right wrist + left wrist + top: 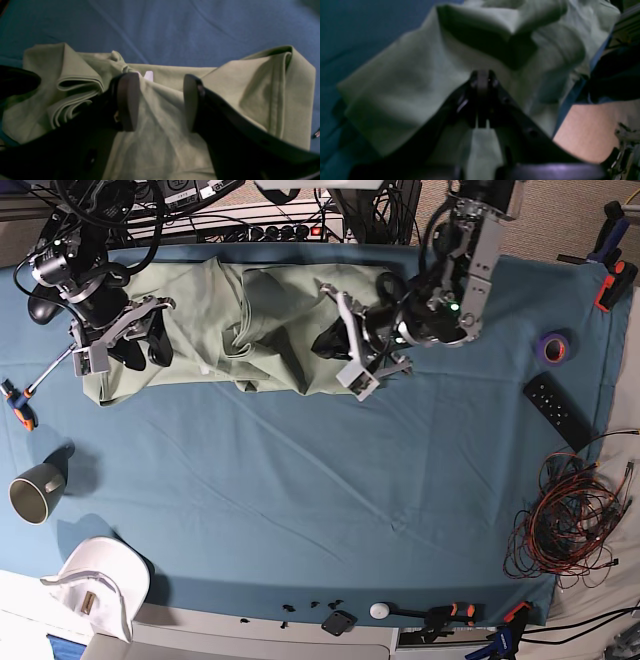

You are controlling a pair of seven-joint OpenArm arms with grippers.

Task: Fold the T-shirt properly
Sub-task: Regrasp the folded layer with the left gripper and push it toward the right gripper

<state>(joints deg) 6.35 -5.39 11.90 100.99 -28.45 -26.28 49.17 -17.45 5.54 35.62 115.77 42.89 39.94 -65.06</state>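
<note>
Pinching T-shirt fabric, left gripper; right gripper jaws wide.

Soft matt cotton T-shirt, creased and rumpled. Matt blue cloth over the tabletop, lightly wrinkled. Smooth dark plastic on the right claw, dull flat pads. Glossy mug near the left edge.

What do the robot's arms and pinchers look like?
Both arms are black with silver-grey brackets. The left gripper and right gripper are black and light grey. The right gripper's fingers are black with flat brownish-grey pads. Small green lights glow on the left arm.
</note>
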